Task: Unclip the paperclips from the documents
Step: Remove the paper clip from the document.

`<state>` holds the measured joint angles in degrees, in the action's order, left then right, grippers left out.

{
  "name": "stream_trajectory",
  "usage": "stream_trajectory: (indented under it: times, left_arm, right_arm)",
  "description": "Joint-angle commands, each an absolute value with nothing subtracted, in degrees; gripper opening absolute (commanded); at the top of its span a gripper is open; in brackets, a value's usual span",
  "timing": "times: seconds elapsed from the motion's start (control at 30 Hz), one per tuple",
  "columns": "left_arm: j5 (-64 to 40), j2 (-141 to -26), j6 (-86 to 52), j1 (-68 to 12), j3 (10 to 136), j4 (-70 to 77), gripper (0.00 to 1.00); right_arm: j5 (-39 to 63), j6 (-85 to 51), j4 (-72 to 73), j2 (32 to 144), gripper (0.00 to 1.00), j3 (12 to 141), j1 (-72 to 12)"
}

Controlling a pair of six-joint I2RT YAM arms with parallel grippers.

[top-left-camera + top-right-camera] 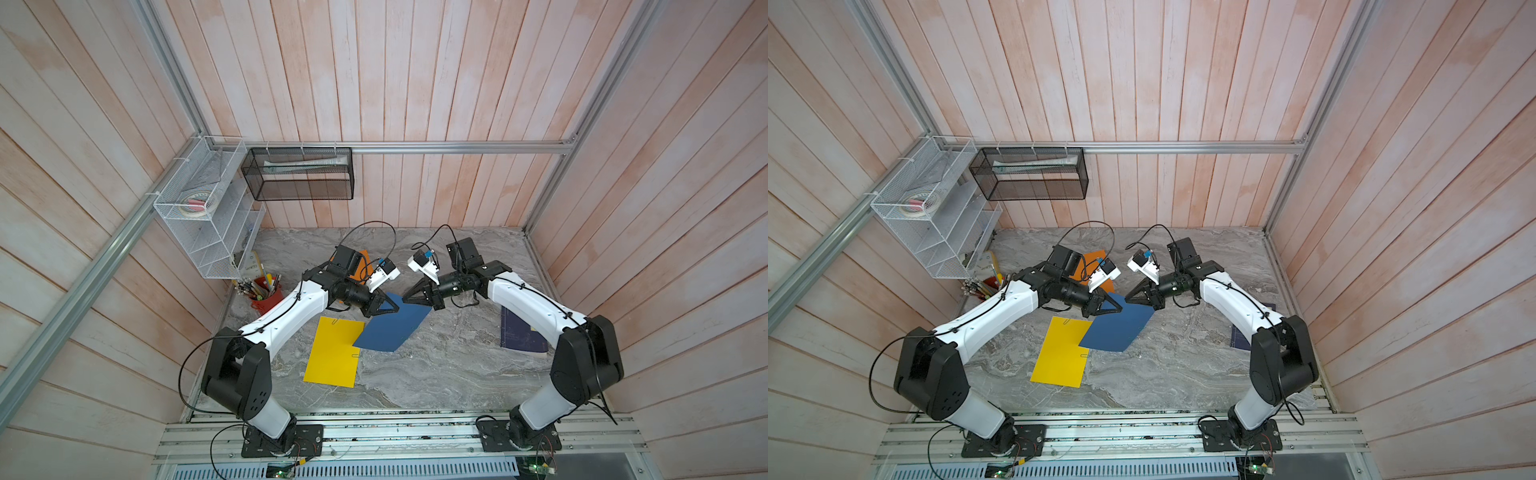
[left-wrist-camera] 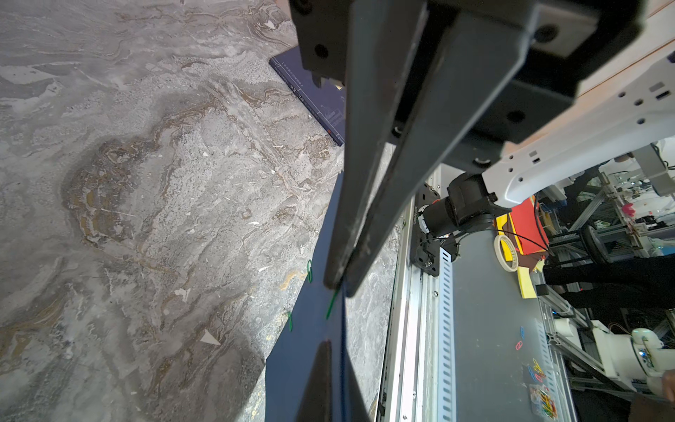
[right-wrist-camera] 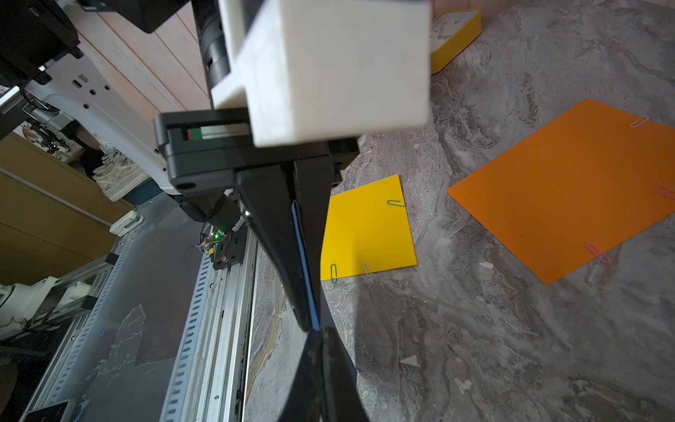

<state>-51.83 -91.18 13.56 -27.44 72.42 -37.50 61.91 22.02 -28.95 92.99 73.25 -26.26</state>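
Observation:
The dark blue document point(image 1: 392, 328) point(image 1: 1117, 328) is lifted at its far corner, where my left gripper point(image 1: 395, 309) point(image 2: 330, 347) is shut on it. My right gripper point(image 1: 404, 298) point(image 3: 320, 330) meets it tip to tip, shut on a green paperclip point(image 2: 331, 305) at that sheet's edge. Two more green paperclips point(image 2: 309, 270) sit on the blue sheet. The yellow document point(image 1: 334, 353) point(image 3: 365, 234) lies flat with green point(image 3: 396, 202) and silvery point(image 3: 367, 269) clips. The orange document point(image 3: 562, 193) point(image 1: 1096, 259) lies behind, carrying pink point(image 3: 597, 252) and silvery point(image 3: 639, 121) clips.
A navy book point(image 1: 521, 336) lies under the right arm. A red cup of pens point(image 1: 266, 293) and a yellow box point(image 3: 453, 33) stand at the left back. A white wire rack point(image 1: 199, 208) and a black mesh basket point(image 1: 299, 174) hang on the walls.

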Motion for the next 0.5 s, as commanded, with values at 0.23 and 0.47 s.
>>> stream_trajectory:
  times: [0.23,0.47]
  left_arm:
    - [-51.9,-90.4,14.8,-27.6,72.3,-38.9,0.00]
    - [-51.7,-90.5,14.9,-27.6,72.4,-39.1,0.00]
  right_arm:
    - [63.1,21.1,-28.7,92.1,0.08,74.1,-25.1]
    - [63.1,21.0,-28.8,92.2,0.08,74.1,-25.1]
